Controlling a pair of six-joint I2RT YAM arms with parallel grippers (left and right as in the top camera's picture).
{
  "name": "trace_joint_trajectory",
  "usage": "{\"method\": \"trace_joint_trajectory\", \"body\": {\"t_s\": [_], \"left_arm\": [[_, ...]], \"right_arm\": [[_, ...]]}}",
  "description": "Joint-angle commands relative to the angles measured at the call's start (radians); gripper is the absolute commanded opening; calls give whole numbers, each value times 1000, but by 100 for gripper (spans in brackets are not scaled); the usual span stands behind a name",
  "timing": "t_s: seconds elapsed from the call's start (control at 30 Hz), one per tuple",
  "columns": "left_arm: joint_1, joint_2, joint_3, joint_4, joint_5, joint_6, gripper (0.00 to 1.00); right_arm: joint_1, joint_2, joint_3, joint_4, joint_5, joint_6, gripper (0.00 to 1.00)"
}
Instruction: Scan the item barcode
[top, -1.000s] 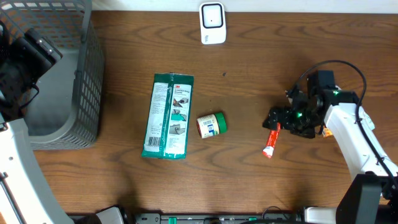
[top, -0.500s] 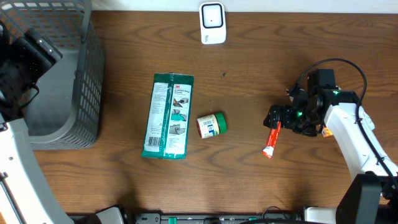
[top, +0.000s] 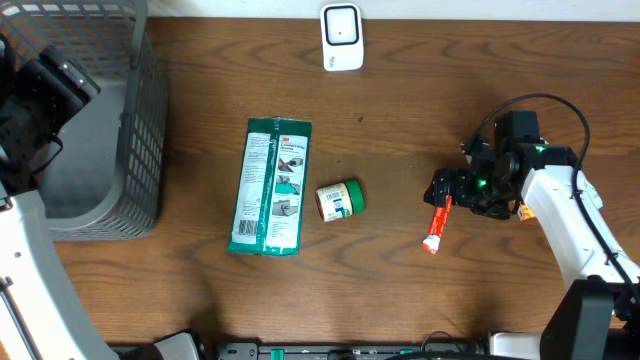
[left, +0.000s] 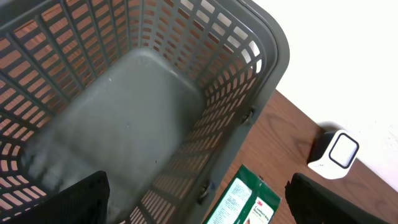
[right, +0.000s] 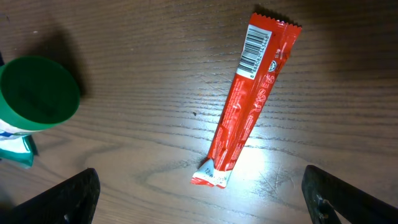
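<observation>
The red stick packet (right: 249, 106) lies flat on the bench (right: 124, 137) beneath our right gripper (right: 199, 190), whose jaws stand wide and empty. We judge it light, floppy, slick — best pinched across its middle, barcode end left clear.

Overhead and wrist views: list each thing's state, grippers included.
red snack stick: flat, barcode up
jar: on its side, lid on
green packet: flat, print up
basket: upright, nothing seen inside
scanner: standing at table edge
left gripper: open, above basket
right gripper: open, above red snack stick
</observation>
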Motion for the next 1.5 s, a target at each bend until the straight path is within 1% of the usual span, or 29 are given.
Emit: {"method": "trace_joint_trajectory", "body": {"t_s": [0.0, 0.77, 0.87, 0.9, 1.0, 1.07, 1.27, 1.3, 1.33, 1.47], "left_arm": [[3, 1, 2, 0, -2, -9, 88], [3, 1, 2, 7, -2, -9, 88], [3, 1, 2, 20, 1, -75, 88], [3, 1, 2, 3, 26, -88, 88], [-2, 5, -2, -60, 165, -87, 88], [-27, 8, -19, -95, 205, -87, 88], [-177, 21, -132, -150, 206, -87, 88], [-198, 24, -150, -149, 203, -87, 89], [-223, 29, -169, -145, 203, -87, 99], [-273, 56, -199, -149, 206, -87, 99]], "right_arm": [[-6, 1, 11, 3, 2, -3, 99], [-6, 0, 11, 3, 2, -3, 99], [-6, 0, 11, 3, 2, -3, 99], [-6, 0, 11, 3, 2, -3, 99], [-6, 0, 11, 3, 2, -3, 99], [-6, 0, 11, 3, 3, -3, 99], [-6, 1, 11, 3, 2, -3, 99], [-6, 1, 11, 3, 2, -3, 99], [-6, 1, 11, 3, 2, -3, 99], [-6, 1, 11, 3, 2, -3, 99]]}}
